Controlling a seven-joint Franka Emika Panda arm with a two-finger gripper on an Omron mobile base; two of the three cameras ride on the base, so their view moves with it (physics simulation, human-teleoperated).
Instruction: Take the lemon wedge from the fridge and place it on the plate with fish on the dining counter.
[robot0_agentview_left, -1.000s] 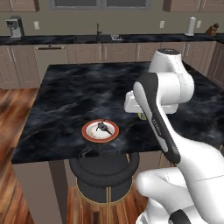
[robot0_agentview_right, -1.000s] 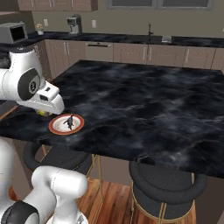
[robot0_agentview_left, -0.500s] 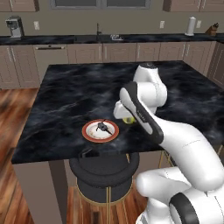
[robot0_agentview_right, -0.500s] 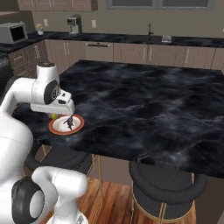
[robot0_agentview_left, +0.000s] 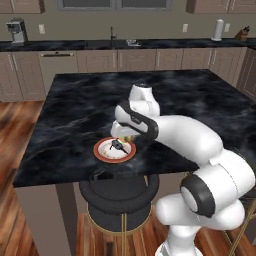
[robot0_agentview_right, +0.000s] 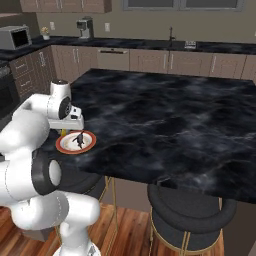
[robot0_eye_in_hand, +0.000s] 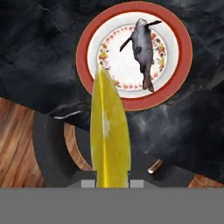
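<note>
Above the black marbled counter (robot0_agentview_left: 75, 115), fingers (robot0_eye_in_hand: 113, 181) pinched on the tiny yellow lemon wedge (robot0_eye_in_hand: 109, 135) hover near the red-rimmed white fish plate's (robot0_eye_in_hand: 85, 41) edge, so releasing now may drop it off the rim.

In the hand view, the base of the bright yellow lemon wedge (robot0_eye_in_hand: 109, 140) sinks behind the grey band, but the dark fingertips gripping it are visible. The wedge also covers part of the red-rimmed round plate (robot0_eye_in_hand: 179, 57) carrying a small dark fish (robot0_eye_in_hand: 142, 48). In the left base view, the white arm holds the two-finger gripper (robot0_agentview_left: 125, 136) over the plate's edge, and a small bit of the wedge shows. The black marbled dining counter (robot0_agentview_right: 165, 120) is cut off at the right edge of the right base view.
</note>
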